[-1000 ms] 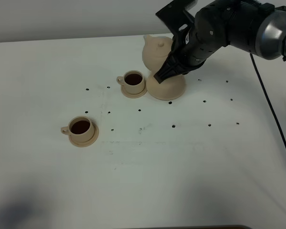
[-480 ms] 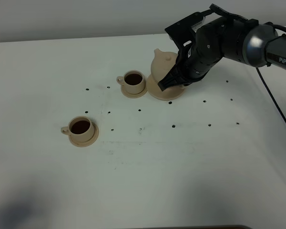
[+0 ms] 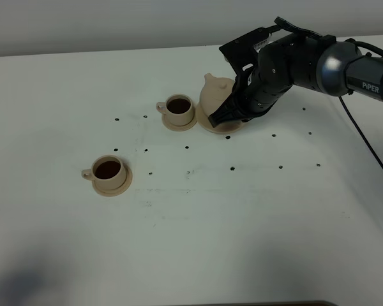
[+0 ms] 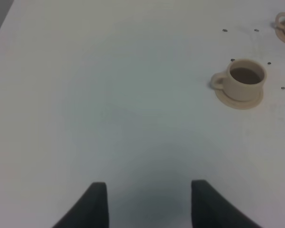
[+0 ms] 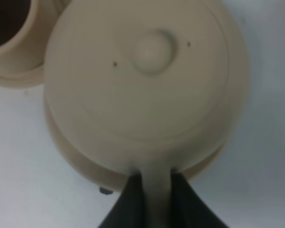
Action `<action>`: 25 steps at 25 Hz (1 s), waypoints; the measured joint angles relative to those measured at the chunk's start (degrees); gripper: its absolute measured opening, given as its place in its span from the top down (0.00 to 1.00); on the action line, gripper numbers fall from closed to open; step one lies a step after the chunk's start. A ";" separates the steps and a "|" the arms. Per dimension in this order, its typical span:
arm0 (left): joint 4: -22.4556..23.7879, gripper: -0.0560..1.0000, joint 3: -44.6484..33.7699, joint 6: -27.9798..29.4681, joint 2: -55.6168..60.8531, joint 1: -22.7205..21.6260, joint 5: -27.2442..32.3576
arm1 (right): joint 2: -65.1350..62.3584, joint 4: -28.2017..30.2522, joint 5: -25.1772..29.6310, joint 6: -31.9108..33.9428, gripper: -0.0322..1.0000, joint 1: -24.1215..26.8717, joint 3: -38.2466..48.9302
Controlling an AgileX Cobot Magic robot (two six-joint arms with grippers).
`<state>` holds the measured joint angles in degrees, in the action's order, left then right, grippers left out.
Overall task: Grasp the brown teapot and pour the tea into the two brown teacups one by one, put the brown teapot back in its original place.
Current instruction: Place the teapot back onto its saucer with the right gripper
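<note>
The brown teapot [image 3: 214,94] stands upright over its wide saucer, the original place [image 3: 228,127], low enough that I cannot tell whether it touches. My right gripper [image 3: 222,116] is shut on the teapot's loop handle. In the right wrist view I see the lid and knob of the teapot [image 5: 153,47] from above, with the right gripper [image 5: 156,192] pinching the handle and the saucer [image 5: 73,161] showing beneath. The two brown teacups [image 3: 179,107] [image 3: 108,170] sit on their saucers, both filled with dark tea. My left gripper [image 4: 149,204] hovers open over bare table, away from the near cup [image 4: 244,78].
The white table [image 3: 242,217] carries small dark dots around the cups and saucer. The far cup's saucer [image 3: 179,122] lies close beside the teapot's saucer. The right arm's cable [image 3: 364,140] hangs along the right side.
The right gripper has brought the teapot down from a raised position to its wide saucer. Cups and left gripper have not moved.
</note>
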<state>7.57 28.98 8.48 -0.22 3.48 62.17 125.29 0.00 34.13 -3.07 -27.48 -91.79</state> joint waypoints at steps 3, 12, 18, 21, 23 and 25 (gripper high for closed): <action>0.00 0.54 0.00 0.00 0.00 0.00 0.00 | 0.00 0.00 -0.04 0.00 0.88 0.00 0.00; 0.00 0.54 0.00 0.00 0.00 0.00 0.00 | 0.00 0.00 0.32 0.00 0.88 0.00 0.00; 0.00 0.54 0.00 0.00 0.00 0.00 0.00 | 0.00 0.00 0.26 0.00 0.87 0.00 0.00; 0.00 0.54 0.00 0.00 0.00 0.00 0.00 | 0.00 -0.30 0.02 0.29 0.85 0.00 0.00; 0.00 0.54 0.00 0.00 0.00 0.00 0.00 | 0.32 -0.42 -0.21 0.40 0.82 0.00 0.00; 0.00 0.54 0.00 0.00 0.00 0.00 0.00 | 1.03 -0.48 -0.01 0.40 0.79 0.00 0.00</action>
<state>7.57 28.98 8.48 -0.22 3.48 62.17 126.32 -0.48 34.13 -2.67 -27.48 -91.79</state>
